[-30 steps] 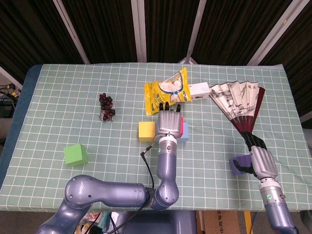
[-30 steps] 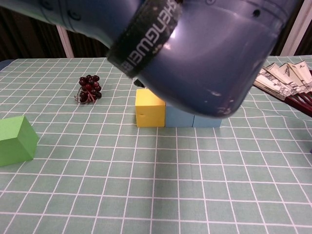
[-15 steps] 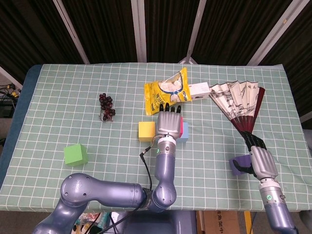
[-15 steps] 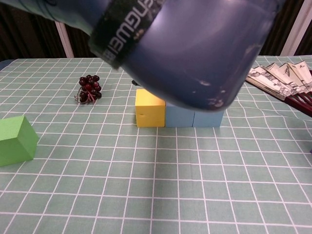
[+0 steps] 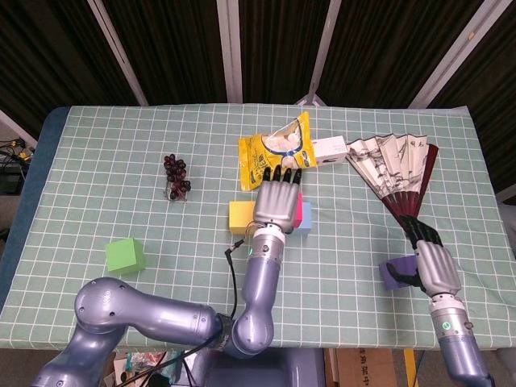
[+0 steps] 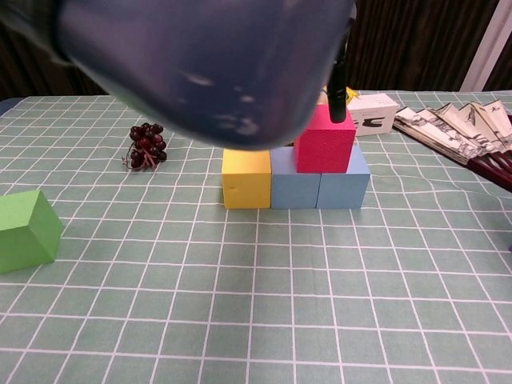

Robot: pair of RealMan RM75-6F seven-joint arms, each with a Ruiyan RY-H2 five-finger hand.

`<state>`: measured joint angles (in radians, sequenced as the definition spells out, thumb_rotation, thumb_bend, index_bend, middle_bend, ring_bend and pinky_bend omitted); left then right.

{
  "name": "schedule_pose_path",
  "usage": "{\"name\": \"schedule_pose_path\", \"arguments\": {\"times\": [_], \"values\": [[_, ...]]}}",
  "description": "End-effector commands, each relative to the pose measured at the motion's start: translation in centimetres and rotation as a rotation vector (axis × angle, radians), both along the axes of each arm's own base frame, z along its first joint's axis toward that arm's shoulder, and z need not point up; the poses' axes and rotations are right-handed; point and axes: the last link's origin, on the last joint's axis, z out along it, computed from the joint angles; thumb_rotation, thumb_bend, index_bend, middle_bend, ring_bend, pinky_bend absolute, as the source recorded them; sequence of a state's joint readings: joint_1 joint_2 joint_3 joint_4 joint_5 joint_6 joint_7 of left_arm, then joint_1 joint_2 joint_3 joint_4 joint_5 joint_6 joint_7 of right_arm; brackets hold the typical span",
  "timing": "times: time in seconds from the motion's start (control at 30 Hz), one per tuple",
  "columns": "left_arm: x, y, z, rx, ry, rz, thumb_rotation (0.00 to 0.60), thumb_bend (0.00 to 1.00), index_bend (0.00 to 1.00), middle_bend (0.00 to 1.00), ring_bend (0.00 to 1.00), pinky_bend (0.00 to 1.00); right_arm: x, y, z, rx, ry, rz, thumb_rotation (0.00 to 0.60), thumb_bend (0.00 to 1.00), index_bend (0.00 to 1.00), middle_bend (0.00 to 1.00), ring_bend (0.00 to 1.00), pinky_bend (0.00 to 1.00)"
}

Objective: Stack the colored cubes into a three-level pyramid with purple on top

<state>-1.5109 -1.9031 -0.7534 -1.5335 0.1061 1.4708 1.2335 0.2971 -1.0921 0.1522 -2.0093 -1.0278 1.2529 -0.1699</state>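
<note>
Where the green checked cloth covers the tabletop, its near edge lies under the right hand, which hovers with fingers pointing forward above the purple cube. At the near left, well apart from everything else, sits the green cube. Further in, at the middle of the cloth, a row of three cubes stands touching side by side: the yellow cube at the left, then two blue cubes. On top of the blue pair, straddling their seam, sits the pink cube. Above this stack hovers the left hand, palm down, fingers straight and slightly spread, holding nothing. Its forearm fills the upper part of the chest view. Beyond lie a bunch of dark grapes, a yellow snack bag, a small white box and an opened paper fan. Dark corrugated panels with pale struts back the scene.
</note>
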Motion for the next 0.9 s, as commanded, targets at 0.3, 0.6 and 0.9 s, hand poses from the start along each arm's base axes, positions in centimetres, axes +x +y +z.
{"name": "schedule_pose_path", "arguments": {"times": [0.3,0.6,0.9], "values": [[-9.4,-1.5,7.3,0.082,-0.038,0.029,0.6,0.09,0.0,0.07,0.0,0.0,-0.2,0.0,-0.2,0.0,0.023,0.0,0.6,0.34,0.0,0.06,0.0,0.0],[-14.4,-3.2,9.9,0.116,-0.039,0.037,0.6,0.09,0.0,0.07,0.0,0.0,-0.2,0.0,-0.5,-0.002,0.041,0.004,0.6,0.34,0.0,0.06,0.0,0.0],[-19.5,-4.1,11.8,0.131,0.017,0.066,0.6,0.09,0.0,0.07,0.0,0.0,-0.2,0.1,-0.6,-0.003,0.056,0.008,0.6,0.34,0.0,0.06,0.0,0.0]]}}
